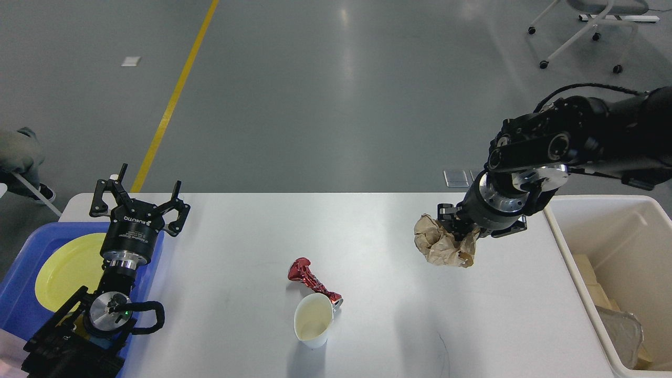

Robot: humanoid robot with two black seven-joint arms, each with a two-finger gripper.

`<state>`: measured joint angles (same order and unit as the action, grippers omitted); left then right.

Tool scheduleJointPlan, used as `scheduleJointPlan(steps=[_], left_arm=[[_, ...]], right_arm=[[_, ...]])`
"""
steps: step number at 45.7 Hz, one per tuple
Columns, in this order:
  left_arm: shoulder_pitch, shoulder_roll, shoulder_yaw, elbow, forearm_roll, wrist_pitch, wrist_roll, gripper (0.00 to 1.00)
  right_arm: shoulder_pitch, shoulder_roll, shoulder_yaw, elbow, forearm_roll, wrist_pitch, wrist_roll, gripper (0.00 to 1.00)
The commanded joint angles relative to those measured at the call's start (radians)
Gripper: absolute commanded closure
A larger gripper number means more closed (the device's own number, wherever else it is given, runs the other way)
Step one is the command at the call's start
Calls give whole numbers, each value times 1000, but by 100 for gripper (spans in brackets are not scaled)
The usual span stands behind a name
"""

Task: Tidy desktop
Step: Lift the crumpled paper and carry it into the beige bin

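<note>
Red foil wrapper (311, 277) touching paper cup (313, 325), centre | cream bin (625, 273) 3 o'clock | desktop (252, 236) white, matte | right gripper (455, 227) grasping crumpled brown paper (441, 244) | left gripper (137, 197) jaws spread

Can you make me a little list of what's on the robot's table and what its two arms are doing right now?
right gripper: jaws shut on the crumpled brown paper, held above the desktop
left gripper: jaws open, empty
middle of desktop: red foil wrapper, white paper cup
left side: blue tray with yellow plate
right side: cream bin, some rubbish inside
</note>
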<state>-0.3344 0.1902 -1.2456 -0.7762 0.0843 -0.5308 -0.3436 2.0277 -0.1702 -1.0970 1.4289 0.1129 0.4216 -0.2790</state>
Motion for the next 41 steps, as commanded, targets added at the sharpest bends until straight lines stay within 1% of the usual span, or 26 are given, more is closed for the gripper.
scheduleJointPlan(steps=[1, 6, 10, 17, 21, 29, 35, 41], left_arm=[[0, 0, 0, 0, 0, 0, 0, 1], [0, 0, 0, 0, 0, 0, 0, 1], [0, 0, 0, 0, 0, 0, 0, 1], [0, 0, 0, 0, 0, 0, 0, 1], [0, 0, 0, 0, 0, 0, 0, 1], [0, 0, 0, 0, 0, 0, 0, 1], [0, 0, 0, 0, 0, 0, 0, 1], [0, 0, 0, 0, 0, 0, 0, 1]], right_arm=[[144, -34, -26, 119, -7, 85, 0, 100], [242, -67, -41, 198, -6, 141, 7, 100], [308, -110, -41, 243, -2, 158, 9, 100], [400, -150, -66, 271, 7, 190, 8, 100], [433, -156, -90, 277, 8, 190, 6, 100], [440, -163, -139, 266, 10, 175, 4, 100], [431, -239, -164, 234, 8, 151, 4, 100], [370, -316, -233, 168, 5, 109, 4, 100]])
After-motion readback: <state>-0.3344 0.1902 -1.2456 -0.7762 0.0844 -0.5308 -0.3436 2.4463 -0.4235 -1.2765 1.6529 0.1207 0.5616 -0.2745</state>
